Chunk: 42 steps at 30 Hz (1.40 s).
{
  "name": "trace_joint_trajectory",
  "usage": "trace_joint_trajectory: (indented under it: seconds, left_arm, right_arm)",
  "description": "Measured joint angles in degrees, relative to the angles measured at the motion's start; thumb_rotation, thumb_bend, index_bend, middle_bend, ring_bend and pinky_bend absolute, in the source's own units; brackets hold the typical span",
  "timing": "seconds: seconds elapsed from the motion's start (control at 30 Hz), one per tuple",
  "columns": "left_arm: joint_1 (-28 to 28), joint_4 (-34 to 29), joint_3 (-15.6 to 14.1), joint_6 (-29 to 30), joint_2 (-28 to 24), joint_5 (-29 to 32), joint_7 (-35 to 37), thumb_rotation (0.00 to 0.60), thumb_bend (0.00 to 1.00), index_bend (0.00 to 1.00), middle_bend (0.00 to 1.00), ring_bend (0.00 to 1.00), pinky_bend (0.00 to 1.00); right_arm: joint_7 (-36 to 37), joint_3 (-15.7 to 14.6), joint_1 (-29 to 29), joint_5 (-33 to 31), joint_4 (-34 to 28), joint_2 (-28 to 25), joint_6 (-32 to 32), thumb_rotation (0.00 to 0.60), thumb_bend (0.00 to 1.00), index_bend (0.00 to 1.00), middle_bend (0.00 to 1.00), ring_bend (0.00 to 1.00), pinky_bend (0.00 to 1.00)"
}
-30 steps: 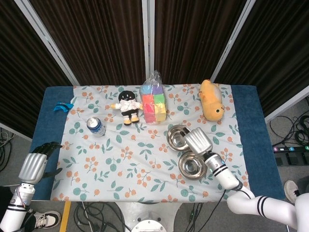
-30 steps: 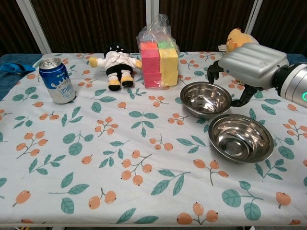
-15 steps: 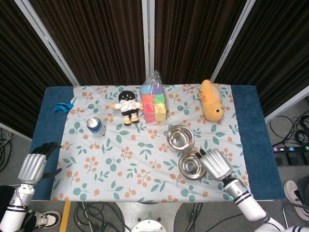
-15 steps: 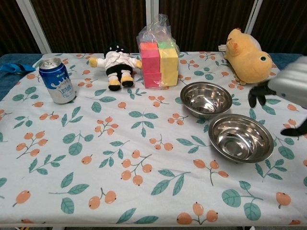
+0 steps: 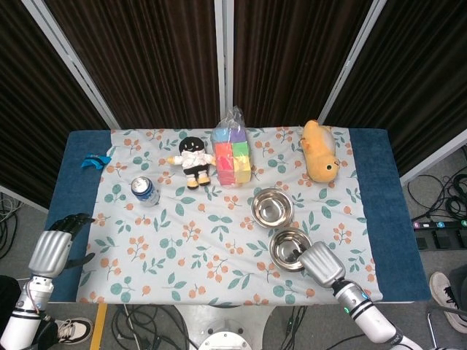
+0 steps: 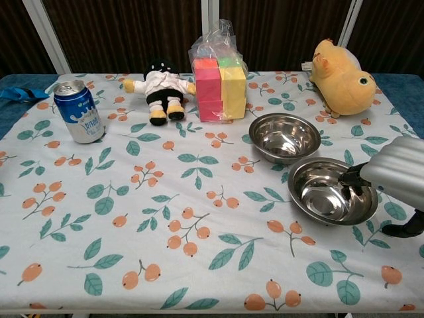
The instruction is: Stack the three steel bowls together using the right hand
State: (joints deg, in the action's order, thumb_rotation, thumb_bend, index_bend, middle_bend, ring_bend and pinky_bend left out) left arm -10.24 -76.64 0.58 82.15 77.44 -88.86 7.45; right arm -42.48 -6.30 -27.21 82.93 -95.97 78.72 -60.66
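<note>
Two steel bowls show on the floral cloth; a third is not seen apart from them. The far bowl [image 5: 272,207] [image 6: 285,137] sits right of centre. The near bowl [image 5: 290,248] [image 6: 331,190] lies just in front of it to the right. My right hand [image 5: 322,262] [image 6: 397,177] is at the near bowl's right rim. Its fingertips [image 6: 351,181] reach over the rim into the bowl and its thumb [image 6: 404,229] stays outside, off the bowl. It holds nothing. My left hand [image 5: 52,251] hangs empty at the table's front left edge, fingers apart.
A blue can [image 6: 78,111] stands at the left. A black-and-white doll [image 6: 158,89] and a bag of coloured blocks [image 6: 220,79] are at the back centre, and an orange plush [image 6: 341,76] at the back right. A blue clip [image 5: 95,160] lies at the far left.
My right hand left the far bowl, drew back toward the front right, then came in at the near bowl's right rim. Both bowls and the left hand stayed put.
</note>
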Motion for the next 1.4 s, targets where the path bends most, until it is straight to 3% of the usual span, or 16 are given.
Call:
trace_joint_trajectory:
  seconds: [0.37, 0.8, 0.97, 1.23, 1.4]
  left_arm:
    - [0.1, 1.4, 0.0, 0.0, 0.3, 0.2, 1.4, 0.6, 0.13, 0.31, 0.31, 0.24, 0.31]
    - [0.2, 2.4, 0.0, 0.0, 0.6, 0.2, 2.5, 0.6, 0.13, 0.31, 0.31, 0.24, 0.31]
    - [0.0, 2.0, 0.1, 0.0, 0.5, 0.1, 2.5, 0.6, 0.13, 0.31, 0.31, 0.24, 0.31]
    - [-0.1, 1.5, 0.2, 0.1, 0.2, 0.0, 2.7, 0.6, 0.13, 0.31, 0.31, 0.24, 0.31]
    - [-0.3, 1.2, 0.3, 0.2, 0.1, -0.3, 2.7, 0.6, 0.13, 0.31, 0.31, 0.24, 0.31]
  right_arm:
    - [2.0, 1.3, -0.7, 1.1, 4.2, 3.8, 1.3, 0.6, 0.17, 0.56, 0.52, 0.82, 0.8]
    - [3.7, 2.9, -1.4, -1.1, 8.1, 6.9, 3.1, 0.6, 0.35, 0.69, 0.61, 0.86, 0.82]
    - [4.5, 2.8, -1.3, -0.1, 8.0, 6.8, 2.3, 0.6, 0.4, 0.74, 0.64, 0.86, 0.83]
    - [5.0, 2.9, -1.0, 2.6, 5.5, 5.1, -0.5, 0.6, 0.4, 0.75, 0.66, 0.86, 0.83]
    - [4.7, 5.9, -1.8, 3.9, 3.3, 3.8, -2.7, 0.6, 0.4, 0.75, 0.66, 0.86, 0.83]
